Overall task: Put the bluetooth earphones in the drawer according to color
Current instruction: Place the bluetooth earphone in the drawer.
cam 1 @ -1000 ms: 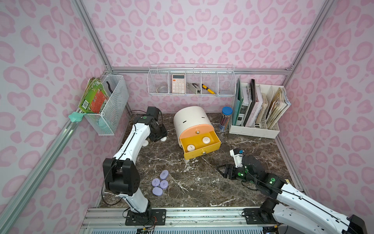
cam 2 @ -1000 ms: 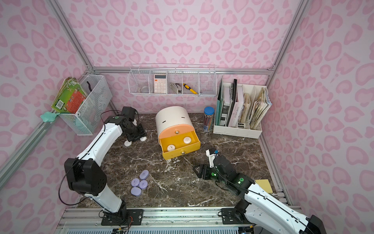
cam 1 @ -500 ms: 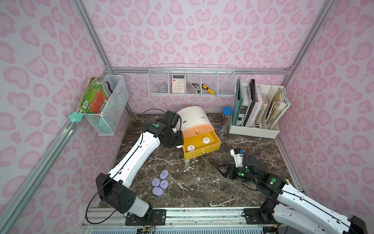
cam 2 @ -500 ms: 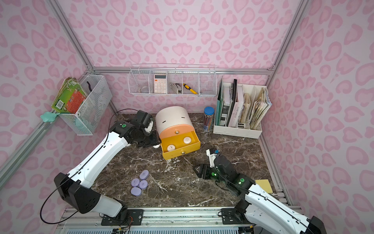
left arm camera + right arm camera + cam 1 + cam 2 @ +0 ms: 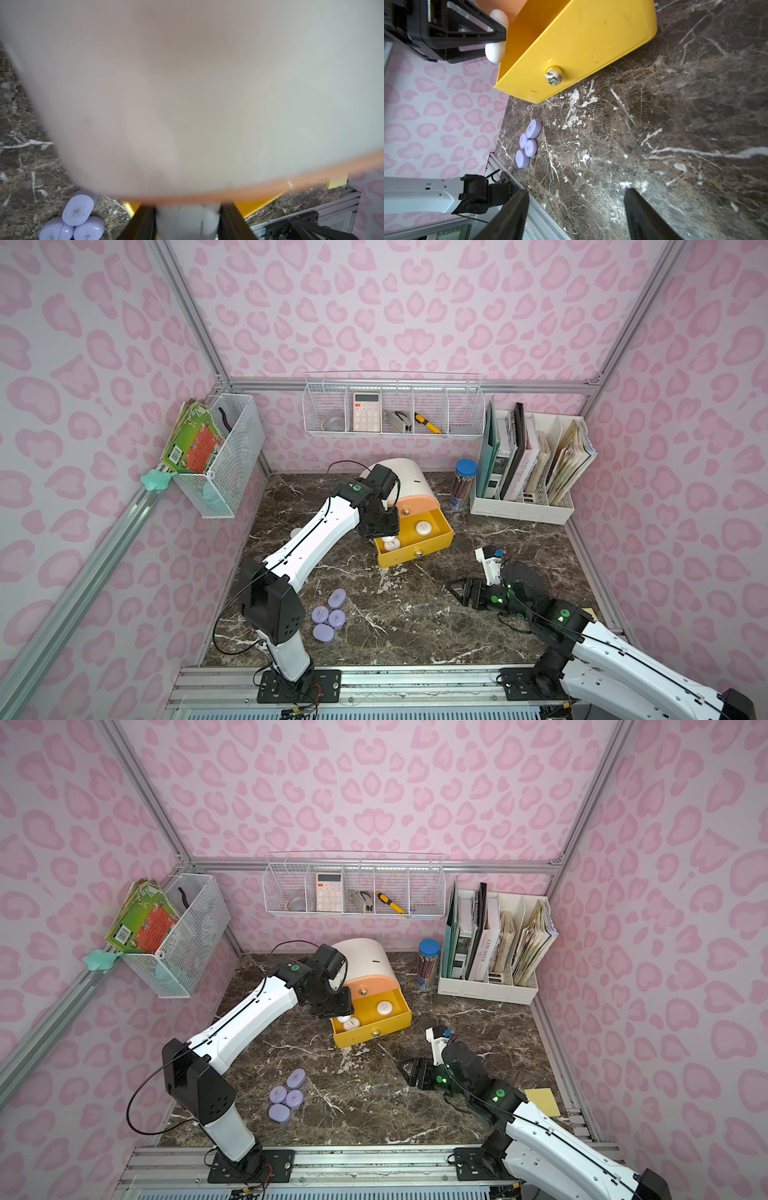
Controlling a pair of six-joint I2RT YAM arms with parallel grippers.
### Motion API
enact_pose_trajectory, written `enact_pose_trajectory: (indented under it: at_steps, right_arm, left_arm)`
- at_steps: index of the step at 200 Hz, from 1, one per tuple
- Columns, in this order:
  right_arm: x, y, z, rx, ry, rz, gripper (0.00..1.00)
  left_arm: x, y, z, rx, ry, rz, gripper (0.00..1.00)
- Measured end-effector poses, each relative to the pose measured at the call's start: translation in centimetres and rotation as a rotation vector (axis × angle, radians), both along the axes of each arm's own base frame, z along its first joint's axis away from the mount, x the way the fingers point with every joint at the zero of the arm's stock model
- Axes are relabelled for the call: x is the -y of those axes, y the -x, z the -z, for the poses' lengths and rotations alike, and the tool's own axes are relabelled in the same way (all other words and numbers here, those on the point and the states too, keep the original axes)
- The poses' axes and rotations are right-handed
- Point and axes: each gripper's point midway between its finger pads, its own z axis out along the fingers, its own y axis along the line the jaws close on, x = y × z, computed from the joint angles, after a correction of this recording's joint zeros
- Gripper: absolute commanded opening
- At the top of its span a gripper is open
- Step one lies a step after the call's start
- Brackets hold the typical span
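Observation:
The drawer is a white round-topped cabinet (image 5: 409, 479) with a peach front (image 5: 419, 504). Its yellow drawer (image 5: 415, 549) stands pulled out, with two white bluetooth earphones (image 5: 424, 526) lying inside. My left gripper (image 5: 385, 533) hangs over the yellow drawer's left end, shut on a white earphone case (image 5: 188, 222), which also shows in the right wrist view (image 5: 496, 41). Several lavender earphone cases (image 5: 330, 614) cluster on the marble by the left arm's base. My right gripper (image 5: 457, 591) hangs well above the marble in front of the drawer, open and empty (image 5: 576, 193).
A white file rack (image 5: 523, 506) with books and a blue-lidded pencil jar (image 5: 463, 485) stand at the back right. Wire baskets hang on the back wall (image 5: 392, 406) and the left wall (image 5: 224, 456). One more white case (image 5: 296, 533) peeks out behind the left arm.
My left arm has swung from the table's back left across to the open yellow drawer, carrying the white case. The right arm has not moved.

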Motion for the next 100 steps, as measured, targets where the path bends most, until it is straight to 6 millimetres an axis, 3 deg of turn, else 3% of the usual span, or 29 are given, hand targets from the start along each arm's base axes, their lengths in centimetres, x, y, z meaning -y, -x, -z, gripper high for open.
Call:
enact_pose_trajectory:
  at_steps: [46,100]
  right_arm:
    - [0.1,0.1,0.0,-0.001,-0.004,0.002,0.75]
    - [0.1,0.1,0.1,-0.002,-0.003,0.004,0.75]
  left_arm:
    - [1.3,-1.7,0.8,0.027,-0.013,0.014,0.34]
    - [1.9,-3.2,0.6,0.051,-0.014,0.011,0.72]
